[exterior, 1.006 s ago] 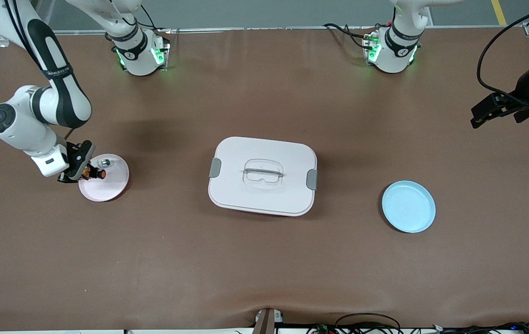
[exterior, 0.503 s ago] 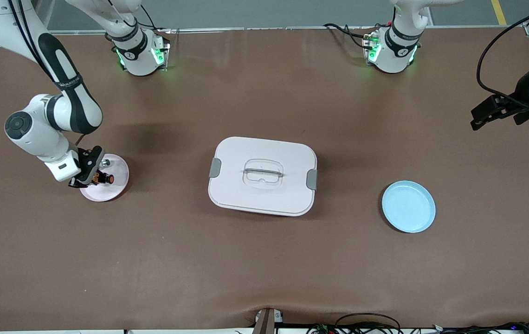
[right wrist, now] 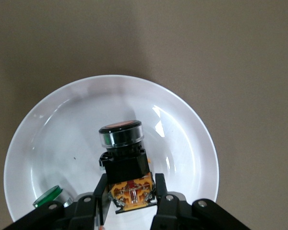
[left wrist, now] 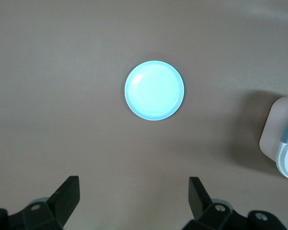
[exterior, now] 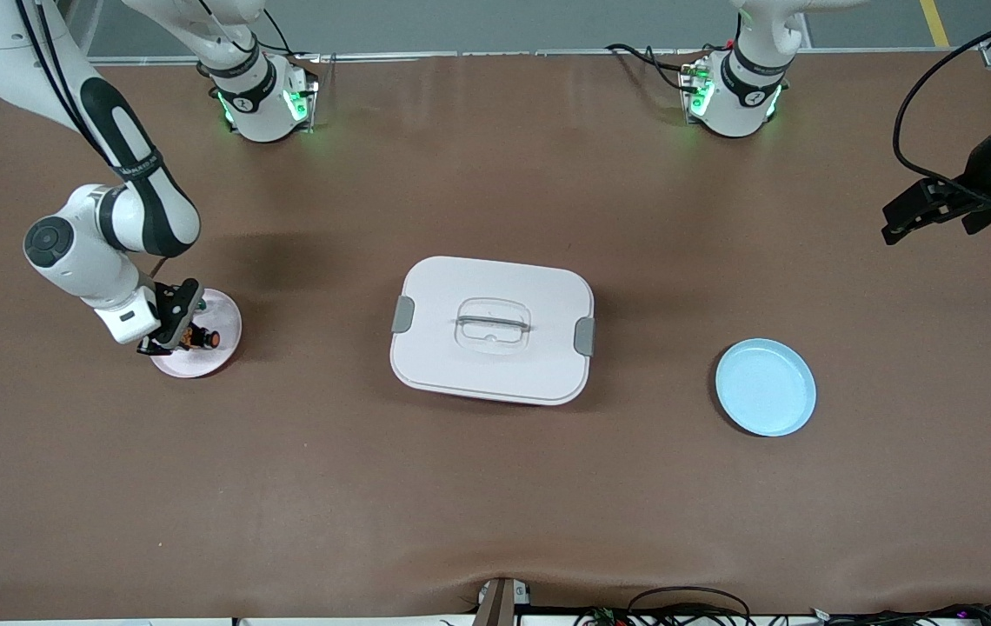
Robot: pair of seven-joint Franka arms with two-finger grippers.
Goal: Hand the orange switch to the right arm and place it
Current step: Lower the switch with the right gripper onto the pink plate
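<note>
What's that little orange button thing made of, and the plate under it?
The orange switch, pinched in the right claw, looks like hard plastic: a matte black body, an orange base and a shiny silvery ring around its button end that might be metal. The pale plate below it looks glossy, like glazed ceramic or smooth plastic; bright highlights glint on it, so I can't tell which.

Box at centre, two plates toward the edges

A white lidded box [exterior: 495,287] sits mid-frame on the brown table [exterior: 495,487], with a clear recessed handle [exterior: 493,324] and a grey clip [exterior: 403,314] at each short end. Lower in the frame, toward the left arm's end, lies an empty pale blue plate [exterior: 765,387]. At the right arm's end, a pinkish-white plate [exterior: 224,323] carries a small green-topped part [right wrist: 49,196] near its rim
</note>
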